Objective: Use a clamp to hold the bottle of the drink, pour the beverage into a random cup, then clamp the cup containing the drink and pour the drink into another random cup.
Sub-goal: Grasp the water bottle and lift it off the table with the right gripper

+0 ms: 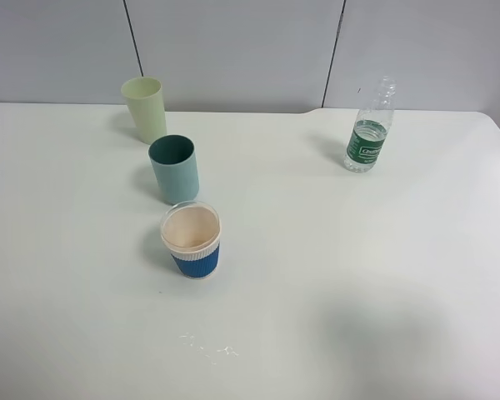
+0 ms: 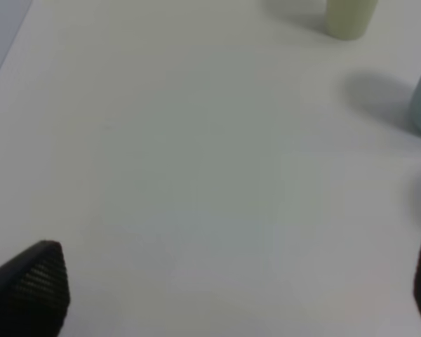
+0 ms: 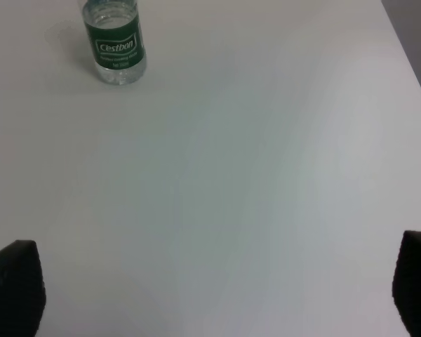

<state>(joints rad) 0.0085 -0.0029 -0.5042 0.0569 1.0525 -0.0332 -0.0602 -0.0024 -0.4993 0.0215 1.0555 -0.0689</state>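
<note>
Barely begun: bottle [image 1: 369,133] upright near desk's far right corner; teal cup [image 1: 174,169], blue-banded cup [image 1: 191,242] untouched; left gripper [image 2: 228,288], right gripper [image 3: 214,291] with jaws apart, empty.

A pale yellow-green tumbler [image 1: 144,108] stands upright on the white table [image 1: 358,275].

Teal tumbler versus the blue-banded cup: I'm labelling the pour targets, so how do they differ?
The teal tumbler is taller and narrower; the blue-banded cup is shorter and wider. The teal tumbler is plain with a dark inside; the blue-banded cup has a white upper part and beige inside. Both stand upright.
</note>
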